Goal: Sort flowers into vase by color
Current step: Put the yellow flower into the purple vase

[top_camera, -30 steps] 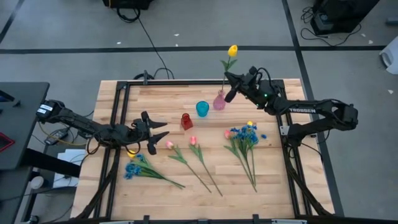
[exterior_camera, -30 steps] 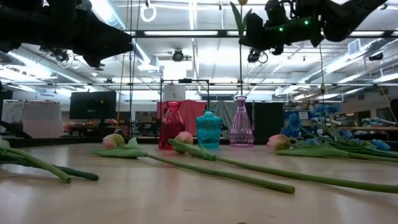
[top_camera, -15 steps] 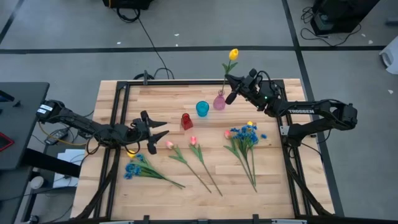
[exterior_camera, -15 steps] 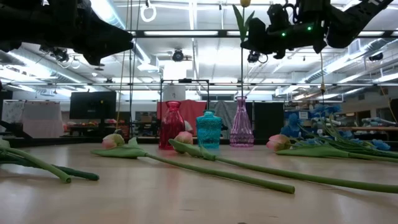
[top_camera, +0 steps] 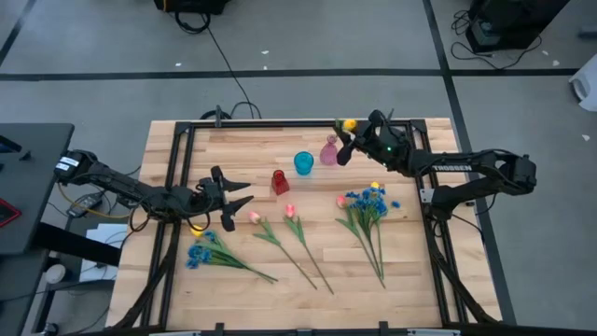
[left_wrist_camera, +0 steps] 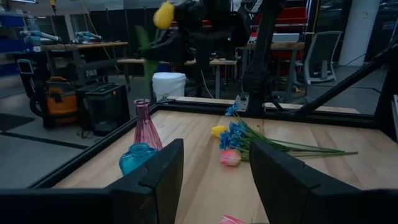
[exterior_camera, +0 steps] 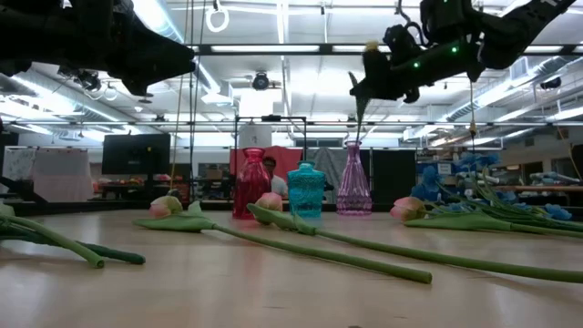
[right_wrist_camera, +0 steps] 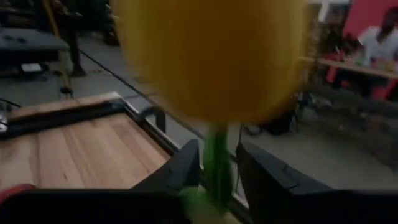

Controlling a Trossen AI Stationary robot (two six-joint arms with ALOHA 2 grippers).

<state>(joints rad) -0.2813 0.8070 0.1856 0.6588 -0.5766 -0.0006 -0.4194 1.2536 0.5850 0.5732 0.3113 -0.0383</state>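
The yellow tulip now sits much lower than a moment ago, its stem apparently sliding into the pink vase. The right gripper is opening around the stem; the left gripper waits spread over the table.

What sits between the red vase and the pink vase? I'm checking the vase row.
The teal vase stands between the red vase and the pink vase; the high view shows it, and the low view shows the same order.
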